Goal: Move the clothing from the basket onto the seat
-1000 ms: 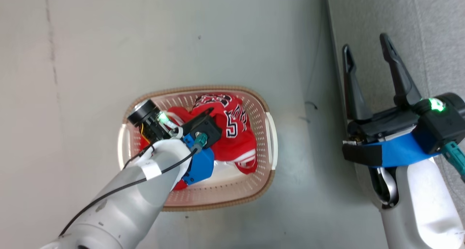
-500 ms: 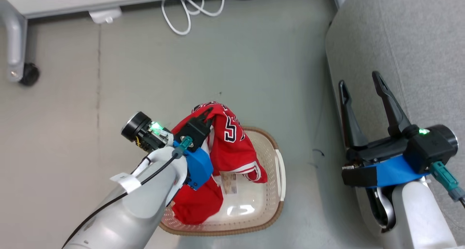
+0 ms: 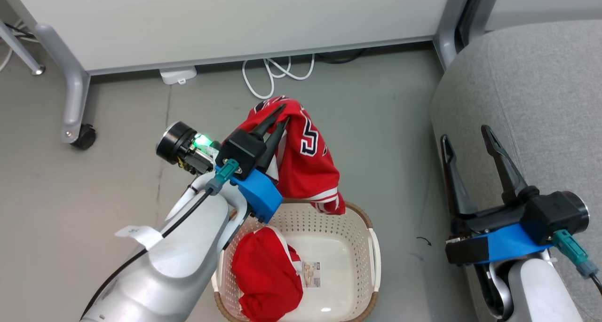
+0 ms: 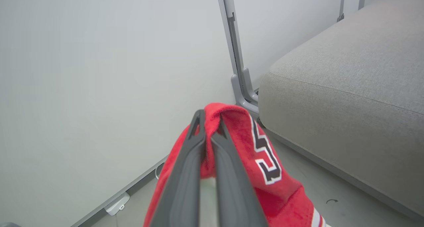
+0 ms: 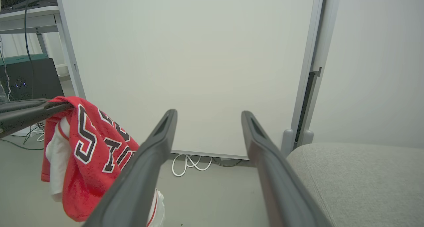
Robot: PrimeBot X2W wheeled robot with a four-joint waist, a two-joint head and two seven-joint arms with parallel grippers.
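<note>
Red jersey (image 3: 310,171) hangs pinched in left gripper (image 3: 283,114) above the basket (image 3: 374,251) | plain red garment (image 3: 265,277) lies by basket's left edge | right gripper (image 3: 464,134) wide, empty, at seat (image 3: 541,87) edge

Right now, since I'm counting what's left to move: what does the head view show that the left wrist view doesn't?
Head view: the basket with the plain red garment lying in it, and the open right claw. Left wrist view: the front side of the seat, seen side-on. Both: the jersey hanging from the shut left claw, and the grey top of the seat.
</note>
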